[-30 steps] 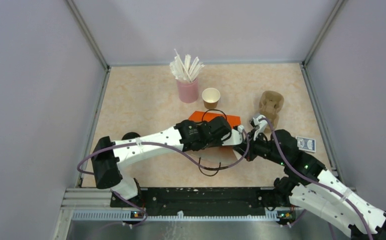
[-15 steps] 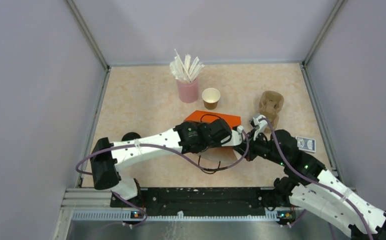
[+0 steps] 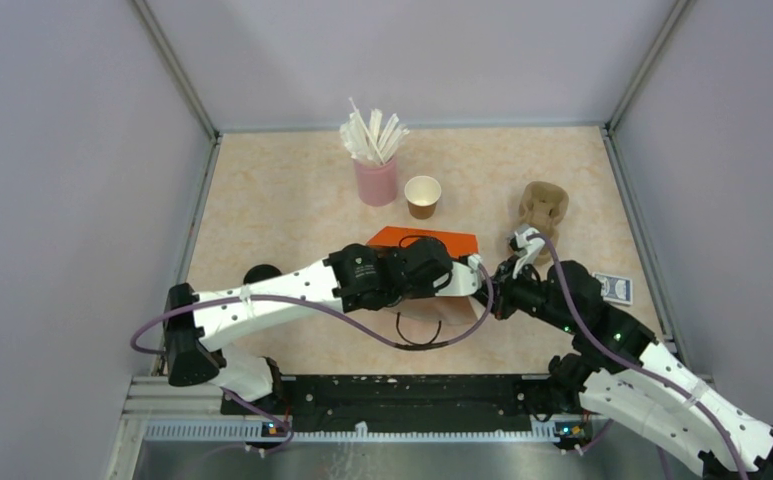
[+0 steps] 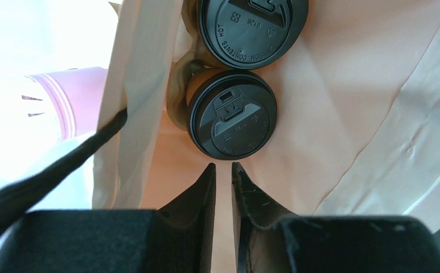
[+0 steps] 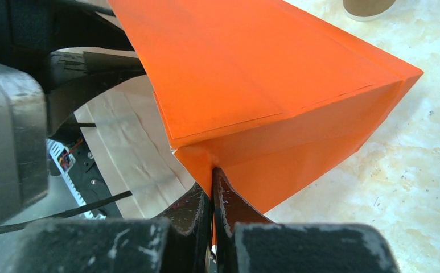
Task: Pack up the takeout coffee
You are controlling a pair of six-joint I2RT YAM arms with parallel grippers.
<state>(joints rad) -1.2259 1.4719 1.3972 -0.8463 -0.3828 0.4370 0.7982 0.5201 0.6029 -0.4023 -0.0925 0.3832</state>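
Observation:
Two takeout coffee cups with black lids (image 4: 231, 122) (image 4: 253, 28) stand inside the orange bag (image 3: 424, 240), seen against its pale inner wall (image 4: 342, 85). Just short of the nearer lid, my left gripper (image 4: 223, 166) is inside the bag mouth. Its jaws stand a narrow gap apart with nothing between them. From the right, my right gripper (image 5: 213, 170) is shut on a corner fold of the orange bag (image 5: 251, 74). A third brown cup (image 3: 422, 195) stands open, without a lid, behind the bag.
A pink cup of white straws (image 3: 375, 178) stands at the back, left of the open cup. The tan pulp carrier (image 3: 542, 210) lies at the right, a blue card pack (image 3: 614, 288) nearer. A black lid (image 3: 260, 272) lies beside the left arm.
My left gripper's jaws have parted slightly and the left arm has risen a little. The bag has shifted a little left. The right gripper keeps its hold.

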